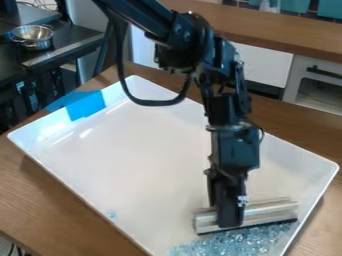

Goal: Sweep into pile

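The gripper (228,210) hangs over the near right part of the white tray (140,150), pointing down and shut on a silvery sweeping tool (267,210). The tool is a wide bar with a dark lower edge, lying across the tray floor, its middle hidden behind the gripper. Pale blue, clear bits (234,242) lie spread along the near side of the tool, in the tray's near right corner. A small separate cluster of bits (111,214) rests by the tray's near left edge.
Blue tape (85,105) covers part of the tray's far left rim. The tray's raised walls surround the work area on a wooden table (40,192). A metal bowl (32,36) stands on a dark surface at the back left. A wooden counter (280,35) runs behind.
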